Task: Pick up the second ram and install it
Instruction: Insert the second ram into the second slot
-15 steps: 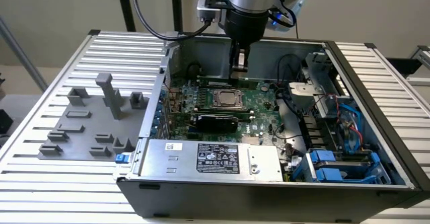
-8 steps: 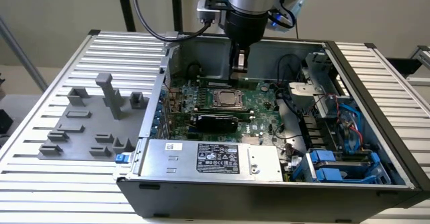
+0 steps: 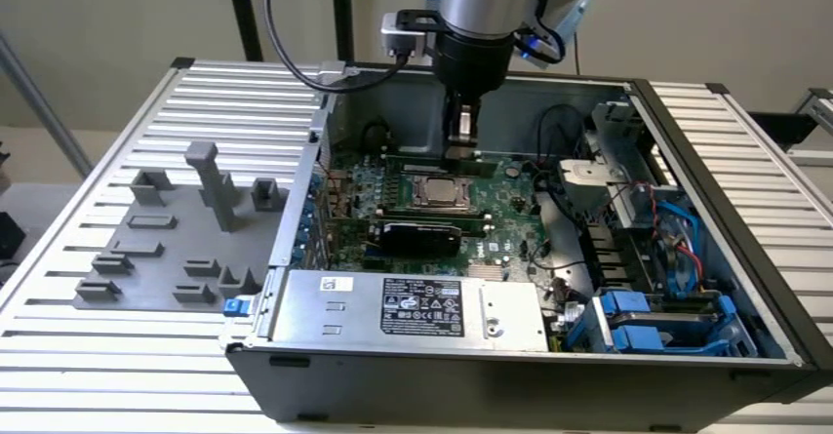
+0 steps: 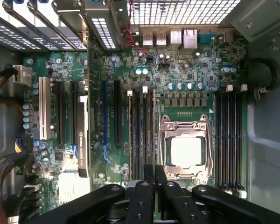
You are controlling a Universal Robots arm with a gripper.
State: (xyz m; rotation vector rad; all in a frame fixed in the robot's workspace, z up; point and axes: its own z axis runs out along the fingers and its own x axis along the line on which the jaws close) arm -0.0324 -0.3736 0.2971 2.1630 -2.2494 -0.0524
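Observation:
In the exterior view my gripper (image 3: 459, 151) reaches down into the open computer case (image 3: 729, 210), just behind the CPU socket (image 3: 440, 193). Its two black fingers (image 4: 148, 179) are pressed close together over the memory slots (image 4: 141, 135) beside the socket (image 4: 185, 150). A thin green stick, the second ram (image 4: 152, 130), runs edge-on out from between the fingers, in line with one slot. It also appears as a green strip (image 3: 485, 167) under the fingertips. I cannot tell whether it is fully seated. My gripper (image 4: 154, 173) is shut on it.
A grey plate with grey holder blocks (image 3: 170, 249) lies on the table at the exterior view's left. The power supply (image 3: 404, 307) fills the case front, with cables and blue drive bays (image 3: 645, 322) at the exterior view's right. A dark expansion card (image 3: 416, 231) lies in front of the socket.

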